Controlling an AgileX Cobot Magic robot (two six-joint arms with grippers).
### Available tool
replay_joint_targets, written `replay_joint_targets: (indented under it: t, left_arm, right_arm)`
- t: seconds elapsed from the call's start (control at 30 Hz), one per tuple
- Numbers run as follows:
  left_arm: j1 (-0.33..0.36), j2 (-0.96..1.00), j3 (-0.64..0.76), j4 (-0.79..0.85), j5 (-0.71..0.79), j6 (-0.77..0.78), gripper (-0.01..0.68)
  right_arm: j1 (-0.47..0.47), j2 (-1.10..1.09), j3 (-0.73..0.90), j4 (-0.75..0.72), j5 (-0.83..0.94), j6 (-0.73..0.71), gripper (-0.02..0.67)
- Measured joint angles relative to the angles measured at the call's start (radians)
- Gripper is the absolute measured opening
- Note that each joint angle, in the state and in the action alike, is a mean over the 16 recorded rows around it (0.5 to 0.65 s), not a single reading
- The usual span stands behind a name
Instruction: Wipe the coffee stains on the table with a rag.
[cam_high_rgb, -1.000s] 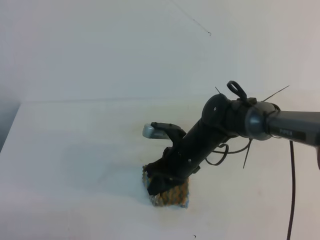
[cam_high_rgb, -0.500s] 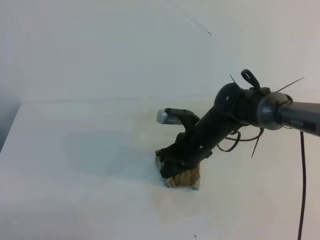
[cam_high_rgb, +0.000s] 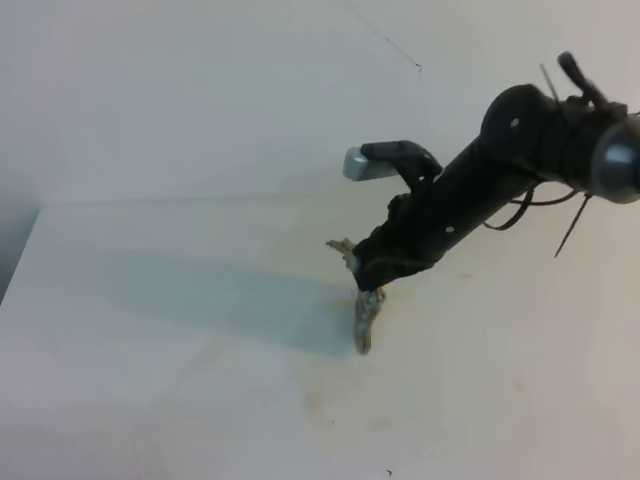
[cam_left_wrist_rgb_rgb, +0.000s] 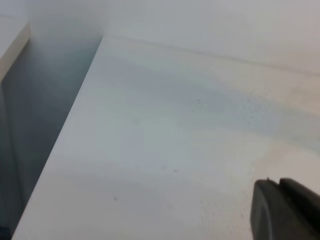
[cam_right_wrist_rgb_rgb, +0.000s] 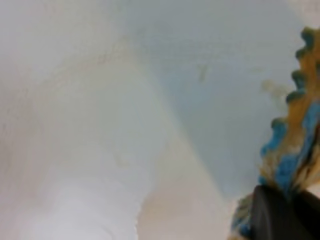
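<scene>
My right gripper (cam_high_rgb: 366, 283) is shut on the rag (cam_high_rgb: 365, 318), a blue-and-tan cloth that hangs crumpled below the jaws over the middle of the white table (cam_high_rgb: 150, 330). Whether its lower end touches the tabletop I cannot tell. In the right wrist view the rag (cam_right_wrist_rgb_rgb: 295, 145) fills the right edge above a dark fingertip (cam_right_wrist_rgb_rgb: 277, 217). The coffee stains show only as faint pale-brown smears (cam_high_rgb: 330, 402) just in front of the hanging cloth. The left gripper shows only as a dark fingertip (cam_left_wrist_rgb_rgb: 280, 212) at the lower right of the left wrist view, over bare table (cam_left_wrist_rgb_rgb: 150, 125).
A white wall rises behind the table. The table's left edge (cam_high_rgb: 22, 250) drops to a dark gap, also seen in the left wrist view (cam_left_wrist_rgb_rgb: 75, 115). A wide grey shadow (cam_high_rgb: 220, 300) of the arm lies left of the rag.
The right arm has risen and swung up and to the right. The rag went from lying flat under the gripper to hanging from it, leaving faint smears where it was.
</scene>
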Motion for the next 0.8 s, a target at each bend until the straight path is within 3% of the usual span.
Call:
replay_joint_targets:
  t: [0.47,0.8]
  left_arm:
    - [0.000,0.000,0.000,0.000,-0.002,0.000,-0.001]
    - [0.000,0.000,0.000,0.000,-0.002,0.000,-0.001]
  right_arm:
    - [-0.184,-0.221,0.203,-0.068,-0.009,0.002,-0.002]
    - [-0.239,-0.284,0.320,-0.108,-0.040,0.011,-0.001]
